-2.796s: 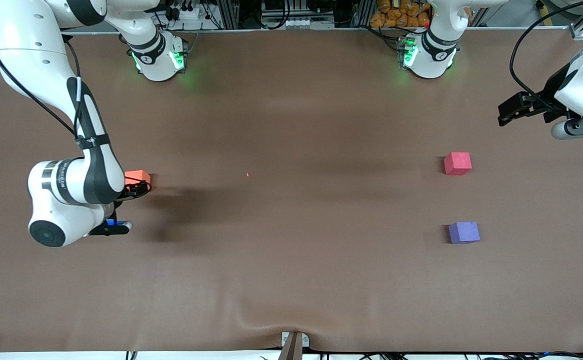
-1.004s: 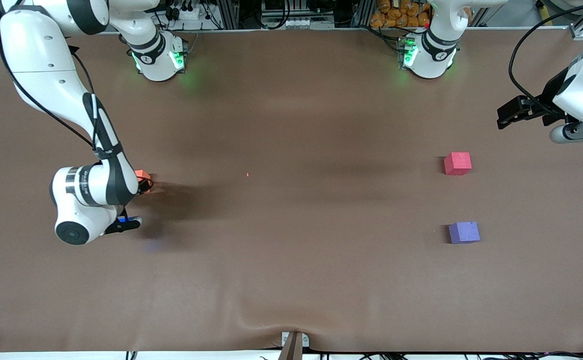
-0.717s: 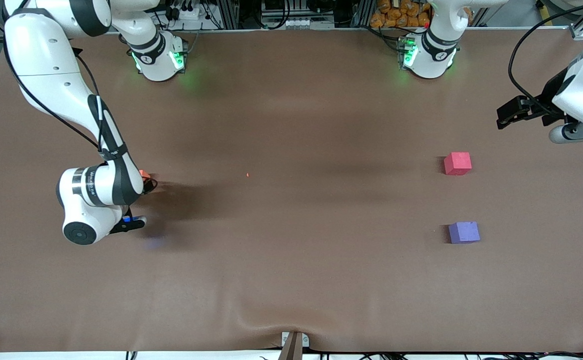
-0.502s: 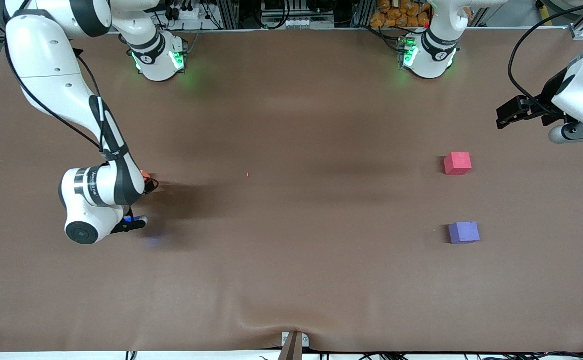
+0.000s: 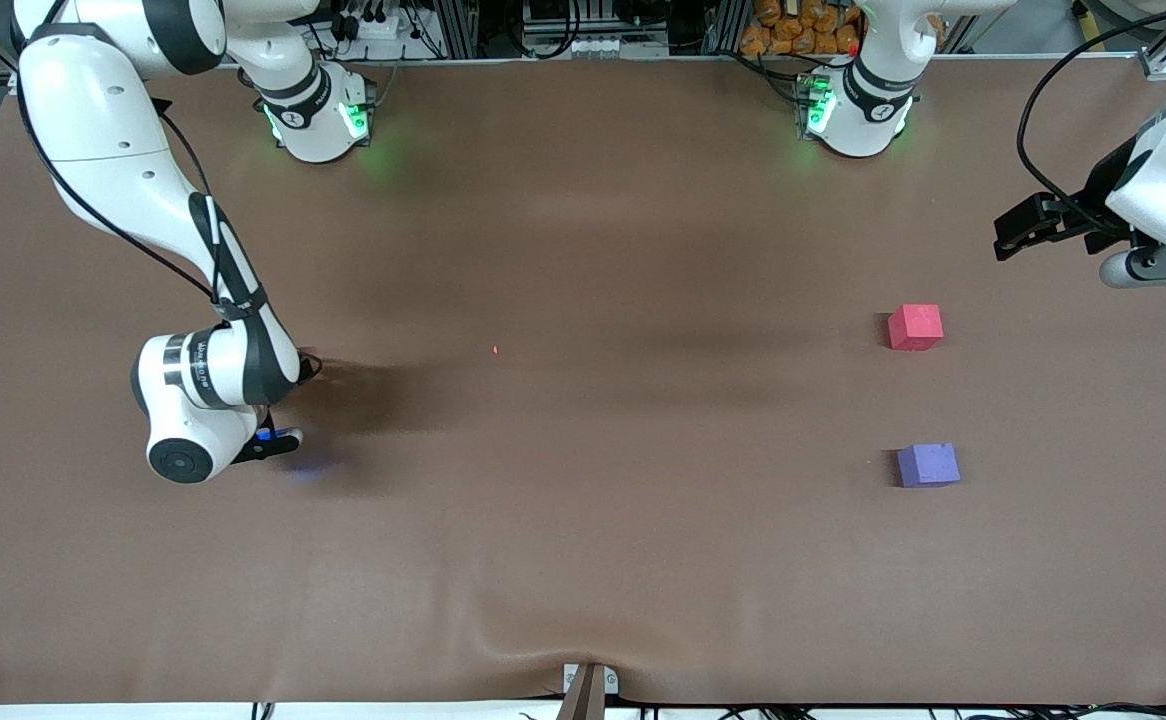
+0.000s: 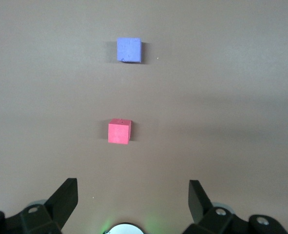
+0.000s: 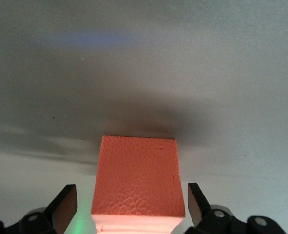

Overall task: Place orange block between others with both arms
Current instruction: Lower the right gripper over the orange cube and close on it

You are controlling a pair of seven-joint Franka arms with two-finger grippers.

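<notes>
From the front view I see the right arm (image 5: 205, 385) low over the tabletop (image 5: 583, 560) toward its own end, hiding the orange block. The left arm (image 5: 1158, 195) waits above its end, near the red-pink cube (image 5: 915, 327); the purple-blue cube (image 5: 928, 465) lies nearer the camera.

In the left wrist view, the left gripper (image 6: 133, 204) is spread wide, holding nothing, with the 2 cubes apart below it.

In the right wrist view, the right gripper (image 7: 132, 204) is wide, the orange block (image 7: 138, 179) on the tabletop between its fingers, not touching them.
</notes>
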